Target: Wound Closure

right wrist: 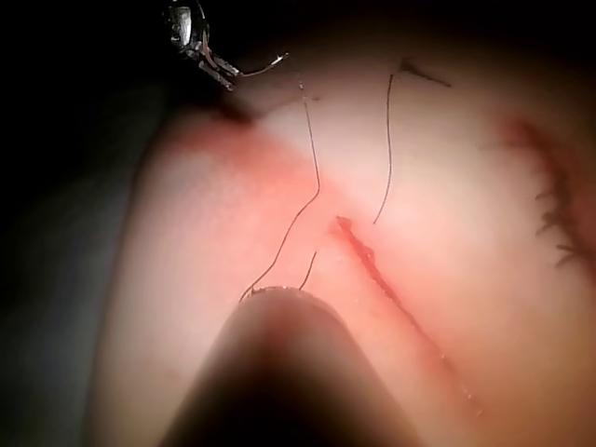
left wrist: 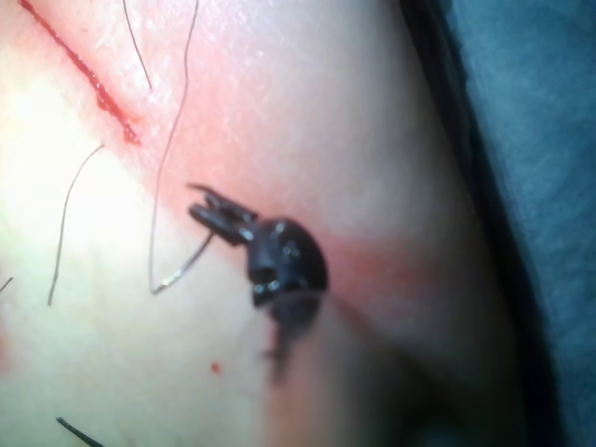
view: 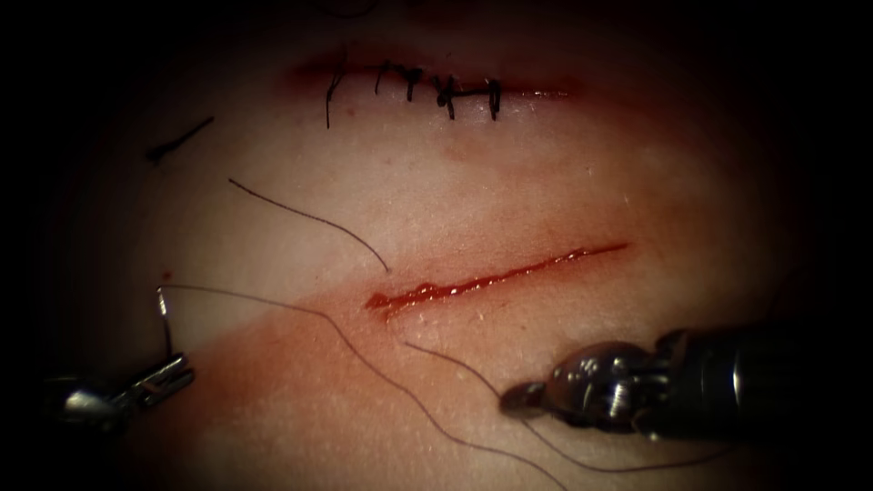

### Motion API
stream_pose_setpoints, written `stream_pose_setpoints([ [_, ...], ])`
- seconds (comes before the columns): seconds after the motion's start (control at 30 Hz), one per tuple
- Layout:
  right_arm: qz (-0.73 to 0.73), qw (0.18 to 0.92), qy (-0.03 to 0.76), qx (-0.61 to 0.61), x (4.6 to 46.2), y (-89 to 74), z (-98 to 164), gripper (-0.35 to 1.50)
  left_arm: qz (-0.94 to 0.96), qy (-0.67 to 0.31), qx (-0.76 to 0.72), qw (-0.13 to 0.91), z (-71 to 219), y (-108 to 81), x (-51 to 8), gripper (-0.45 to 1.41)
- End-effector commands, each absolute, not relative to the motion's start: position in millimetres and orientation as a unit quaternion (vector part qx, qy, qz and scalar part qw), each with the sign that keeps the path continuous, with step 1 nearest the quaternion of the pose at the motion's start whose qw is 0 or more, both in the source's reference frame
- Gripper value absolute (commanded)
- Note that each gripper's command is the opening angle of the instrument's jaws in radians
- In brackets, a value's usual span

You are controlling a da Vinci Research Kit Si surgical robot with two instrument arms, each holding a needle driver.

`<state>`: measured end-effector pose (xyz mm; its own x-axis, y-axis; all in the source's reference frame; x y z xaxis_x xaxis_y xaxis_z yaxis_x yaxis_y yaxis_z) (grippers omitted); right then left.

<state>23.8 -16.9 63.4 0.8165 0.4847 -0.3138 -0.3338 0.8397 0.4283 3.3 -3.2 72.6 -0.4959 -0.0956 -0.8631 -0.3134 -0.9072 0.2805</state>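
Left tool (view: 168, 375) clamped on the needle (view: 164, 318) well away from its tail, clear of the tissue (view: 509, 182), far left of the cut (view: 491, 280) — probably keeping the thread (view: 364, 359) slack. Right tool (view: 527, 398) grips thread near the cut. Left wrist view shows the needle's curve (left wrist: 186, 268) better

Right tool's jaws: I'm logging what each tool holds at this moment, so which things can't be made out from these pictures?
- Right tool: in the endoscope view the jaws are too dark to tell open from shut; thread passes there. In the right wrist view its own shaft hides them.
- Needle: held by the left tool, clear of the tissue; its tip is too thin to trace.
- Thread: entry near the cut is too fine to see.
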Motion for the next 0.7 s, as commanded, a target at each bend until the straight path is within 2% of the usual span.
stream_pose_setpoints([
  [0.03,0.217,0.942,0.200,0.163,24.4,-17.6,64.1,1.20,0.840,0.204,-0.499,0.065,73.3,-3.6,2.7,-0.45],
  [0.2,0.221,0.947,0.179,0.153,24.9,-18.3,66.1,1.33,0.840,0.204,-0.499,0.065,73.3,-3.6,2.6,-0.45],
  [0.33,0.210,0.949,0.165,0.167,25.4,-19.5,68.9,1.33,0.840,0.204,-0.499,0.065,73.3,-3.6,2.7,-0.45],
  [0.37,0.211,0.938,0.174,0.212,25.5,-19.9,69.4,0.56,0.840,0.204,-0.499,0.065,73.3,-3.6,2.7,-0.45],
  [0.4,0.211,0.938,0.174,0.212,25.5,-19.9,69.4,0.56,0.840,0.204,-0.499,0.065,73.3,-3.6,2.7,-0.45],
  [0.43,0.209,0.937,0.175,0.219,25.5,-20.0,69.3,-0.13,0.840,0.204,-0.499,0.065,73.3,-3.6,2.7,-0.45],
  [0.47,0.207,0.937,0.172,0.221,25.4,-20.0,69.0,-0.35,0.840,0.204,-0.499,0.065,73.3,-3.6,2.7,-0.45],
  [0.7,0.219,0.940,0.173,0.196,24.1,-18.2,65.7,-0.35,0.840,0.204,-0.499,0.065,73.3,-3.6,2.7,-0.45],
])
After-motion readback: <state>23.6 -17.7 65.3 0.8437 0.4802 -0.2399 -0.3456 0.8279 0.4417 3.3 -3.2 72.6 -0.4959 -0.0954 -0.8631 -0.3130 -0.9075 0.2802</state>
